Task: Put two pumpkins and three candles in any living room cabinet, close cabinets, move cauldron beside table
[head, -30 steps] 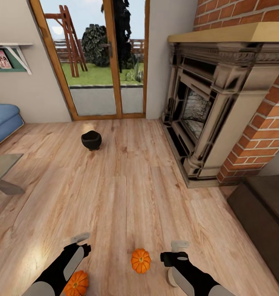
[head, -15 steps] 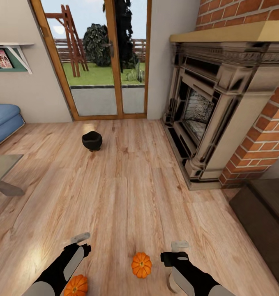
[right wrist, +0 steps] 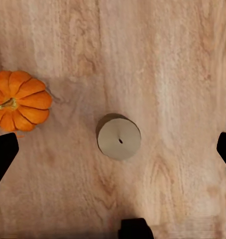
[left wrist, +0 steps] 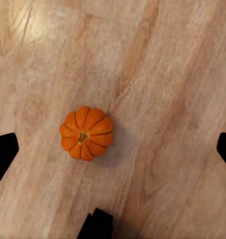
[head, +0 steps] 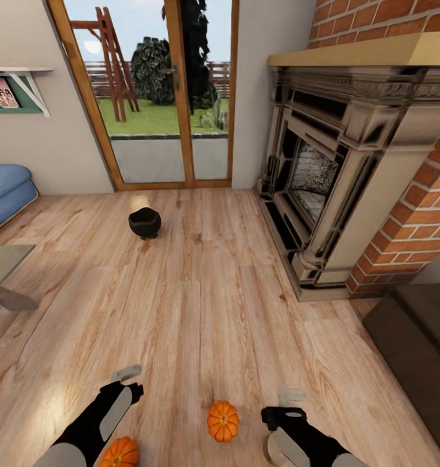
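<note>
In the head view both arms are reaching down over the wood floor (head: 200, 292) at the bottom of the frame: the left gripper (head: 127, 381) at lower left, the right gripper (head: 286, 405) at lower right, with one pumpkin (head: 223, 420) sitting between them, nearer the right gripper. A second pumpkin (head: 119, 452) is lying at the bottom edge, partly covered by the left forearm and cut by the frame. The cauldron (head: 144, 222) is standing well apart, up toward the glass door at centre left, with a corner of the table (head: 2, 269) poking in at the left edge and the cabinet (head: 417, 331) at lower right. The jaws' spacing is hard to read from here. In the left wrist view the fingertips are showing as dark tips at the far left and right edges, so the jaws are spread wide and holding nothing; a pumpkin (left wrist: 86, 133) is lying between them, left of centre, stem up. In the right wrist view the jaws are likewise spread and empty, and a pale candle (right wrist: 118, 137) is standing upright almost dead centre, wick facing the camera; a pumpkin (right wrist: 18, 107) is sitting at the left edge, partly cut off. The right arm is judged better lined up, over the candle.
</note>
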`<state>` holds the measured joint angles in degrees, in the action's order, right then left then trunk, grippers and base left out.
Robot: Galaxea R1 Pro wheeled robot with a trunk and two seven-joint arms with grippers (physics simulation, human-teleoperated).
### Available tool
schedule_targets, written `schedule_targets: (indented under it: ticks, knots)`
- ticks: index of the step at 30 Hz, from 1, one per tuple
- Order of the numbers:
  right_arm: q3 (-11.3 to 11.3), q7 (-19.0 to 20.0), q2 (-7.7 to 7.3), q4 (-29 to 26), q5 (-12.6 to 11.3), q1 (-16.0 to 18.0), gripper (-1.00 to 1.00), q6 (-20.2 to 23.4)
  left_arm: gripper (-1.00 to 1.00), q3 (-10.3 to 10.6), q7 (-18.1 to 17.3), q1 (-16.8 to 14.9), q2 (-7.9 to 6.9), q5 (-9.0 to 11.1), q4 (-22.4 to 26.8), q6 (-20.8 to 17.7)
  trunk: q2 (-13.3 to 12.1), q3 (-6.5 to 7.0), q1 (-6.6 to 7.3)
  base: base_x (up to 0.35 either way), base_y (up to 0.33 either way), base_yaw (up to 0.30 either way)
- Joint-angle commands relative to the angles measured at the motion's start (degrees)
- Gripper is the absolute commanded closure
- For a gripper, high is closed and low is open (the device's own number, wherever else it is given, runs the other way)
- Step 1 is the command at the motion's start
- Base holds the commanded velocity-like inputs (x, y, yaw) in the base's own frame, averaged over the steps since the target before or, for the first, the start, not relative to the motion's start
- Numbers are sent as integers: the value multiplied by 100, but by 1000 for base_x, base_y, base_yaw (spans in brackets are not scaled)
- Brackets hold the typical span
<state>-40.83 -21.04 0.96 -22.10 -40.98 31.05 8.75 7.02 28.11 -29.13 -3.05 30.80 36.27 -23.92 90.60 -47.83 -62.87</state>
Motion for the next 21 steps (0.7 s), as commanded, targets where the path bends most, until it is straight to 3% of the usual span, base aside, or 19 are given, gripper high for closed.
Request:
schedule_targets:
  ticks: [1, 5, 6, 9, 12, 15, 21]
  knots:
    - [-33, -51, 0, 180, -39, 6, -100, 25, -100, 27, 55, -13, -10, 57, 48, -83, 3, -4, 0, 0, 0, 0]
    - [-10, -67, 10, 799, -55, 6, -100, -57, -100, -209, 54, -52, -71, 57, 717, -1031, 3, -4, 0, 0, 0, 0]
    - [-7, -71, 11, 978, -57, 6, -100, -108, -100, -454, 50, -59, -136, 109, 1253, -1605, 3, -4, 0, 0, 0, 0]
    - [0, -75, 10, 1133, -89, 6, -100, -145, -100, -954, 47, -59, -191, 362, 2127, -2471, 3, -4, 0, 0, 0, 0]
    - [-1, -76, 10, 1189, -283, 6, -100, -138, -100, -1273, 52, -35, -209, 706, 2881, -3087, 3, -4, 0, 0, 0, 0]
    - [-3, -66, 5, 1203, -457, 6, -100, -121, -100, -1358, 54, -26, -214, 835, 3176, -3248, 3, -4, 0, 0, 0, 0]
    - [-8, -6, 6, 1161, -504, 6, -100, -168, -100, -1385, 48, -23, -214, 887, 3276, -3304, 163, -76, -87, 0, 0, 0]
